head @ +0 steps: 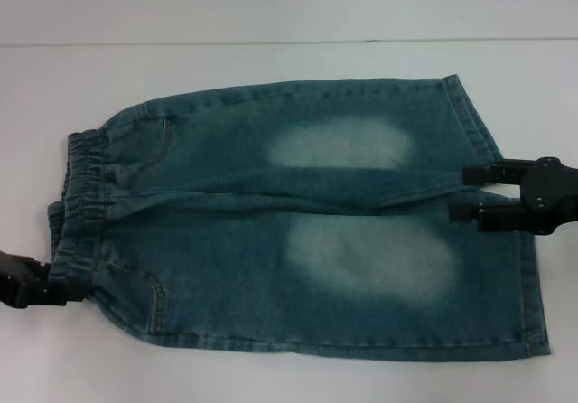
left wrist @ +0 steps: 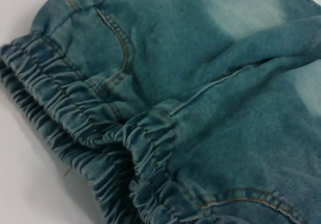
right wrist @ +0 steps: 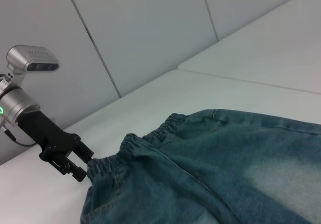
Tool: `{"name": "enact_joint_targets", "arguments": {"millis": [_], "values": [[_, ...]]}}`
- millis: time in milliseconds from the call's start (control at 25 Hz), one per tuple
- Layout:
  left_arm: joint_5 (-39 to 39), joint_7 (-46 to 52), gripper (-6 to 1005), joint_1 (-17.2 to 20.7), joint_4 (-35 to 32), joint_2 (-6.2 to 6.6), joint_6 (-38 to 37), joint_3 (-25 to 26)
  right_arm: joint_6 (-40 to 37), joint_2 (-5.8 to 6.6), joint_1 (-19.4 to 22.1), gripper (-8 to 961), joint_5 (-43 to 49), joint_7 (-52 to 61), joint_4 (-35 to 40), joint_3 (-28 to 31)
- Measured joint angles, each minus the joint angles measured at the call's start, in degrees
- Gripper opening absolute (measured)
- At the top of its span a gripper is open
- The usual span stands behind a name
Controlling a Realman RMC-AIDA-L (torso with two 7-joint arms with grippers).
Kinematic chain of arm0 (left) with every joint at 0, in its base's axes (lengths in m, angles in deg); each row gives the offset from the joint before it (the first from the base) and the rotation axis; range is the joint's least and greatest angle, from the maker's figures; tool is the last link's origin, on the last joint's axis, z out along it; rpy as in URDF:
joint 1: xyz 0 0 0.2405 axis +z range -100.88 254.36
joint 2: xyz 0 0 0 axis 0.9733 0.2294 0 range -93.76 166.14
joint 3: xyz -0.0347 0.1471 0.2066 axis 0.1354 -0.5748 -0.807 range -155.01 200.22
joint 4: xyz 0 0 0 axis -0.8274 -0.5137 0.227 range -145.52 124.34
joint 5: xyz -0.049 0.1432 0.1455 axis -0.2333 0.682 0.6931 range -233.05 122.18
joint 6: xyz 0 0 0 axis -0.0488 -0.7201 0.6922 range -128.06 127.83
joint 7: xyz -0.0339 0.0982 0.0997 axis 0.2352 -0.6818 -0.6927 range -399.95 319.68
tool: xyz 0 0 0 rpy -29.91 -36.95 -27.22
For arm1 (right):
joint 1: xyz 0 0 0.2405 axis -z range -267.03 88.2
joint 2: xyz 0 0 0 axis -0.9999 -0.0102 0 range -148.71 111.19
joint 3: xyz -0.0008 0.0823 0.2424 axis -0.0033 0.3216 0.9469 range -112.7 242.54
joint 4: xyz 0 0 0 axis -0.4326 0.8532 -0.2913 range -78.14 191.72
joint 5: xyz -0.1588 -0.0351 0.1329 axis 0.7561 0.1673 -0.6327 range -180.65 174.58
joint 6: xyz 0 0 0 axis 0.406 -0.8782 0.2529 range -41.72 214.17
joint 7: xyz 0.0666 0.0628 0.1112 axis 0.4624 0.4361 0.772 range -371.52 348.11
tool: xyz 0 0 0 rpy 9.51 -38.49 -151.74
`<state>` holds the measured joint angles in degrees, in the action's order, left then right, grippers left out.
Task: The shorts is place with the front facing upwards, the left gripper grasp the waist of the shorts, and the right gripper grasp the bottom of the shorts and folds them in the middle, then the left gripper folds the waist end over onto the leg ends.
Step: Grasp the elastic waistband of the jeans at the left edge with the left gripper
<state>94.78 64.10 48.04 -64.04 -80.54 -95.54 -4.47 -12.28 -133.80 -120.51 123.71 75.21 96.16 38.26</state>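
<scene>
Head view: nearest the robot lies the lower leg of the shorts (head: 298, 231), spread flat on the white counter (head: 271, 14) with the pale faded thigh patches facing up. The waist of the shorts (head: 77, 209) points toward the robot's left, the bottom of the shorts (head: 528, 285) toward its right.

At the near-left corner, the left claw (head: 63, 285) meets the near end of the gathered elastic band. In the right wrist view its fingers (right wrist: 80, 166) are part open at the corner of the band — not yet pinching the waist edge.

Farther back on the right, the right claw (head: 461, 193) reaches in over the leg hems where the two legs meet. Its two black fingers (head: 479, 175) are spread, one above the other, lying over the denim, with nothing pinched between them.

The left wrist view shows the ruched waistband close up — rows of stitching, a bunched fold at the middle seam and a curved pocket seam (left wrist: 120, 48) beside it.

Beyond the far leg, bare counter runs to a thin seam line.
</scene>
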Motion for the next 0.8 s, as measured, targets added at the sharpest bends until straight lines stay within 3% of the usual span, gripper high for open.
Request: {"name": "enact_joint_targets", "arguments": {"millis": [640, 800], "values": [[-0.8, -0.6, 514, -1.0, 0.2, -0.01, -1.0, 0.2, 0.8, 0.00, -0.1, 809, 0.0, 0.0, 0.0, 0.2], [-0.8, -0.7, 363, -1.0, 0.2, -0.08, -1.1, 0.2, 1.0, 0.00, -0.1, 806, 0.0, 0.0, 0.0, 0.0]]}}
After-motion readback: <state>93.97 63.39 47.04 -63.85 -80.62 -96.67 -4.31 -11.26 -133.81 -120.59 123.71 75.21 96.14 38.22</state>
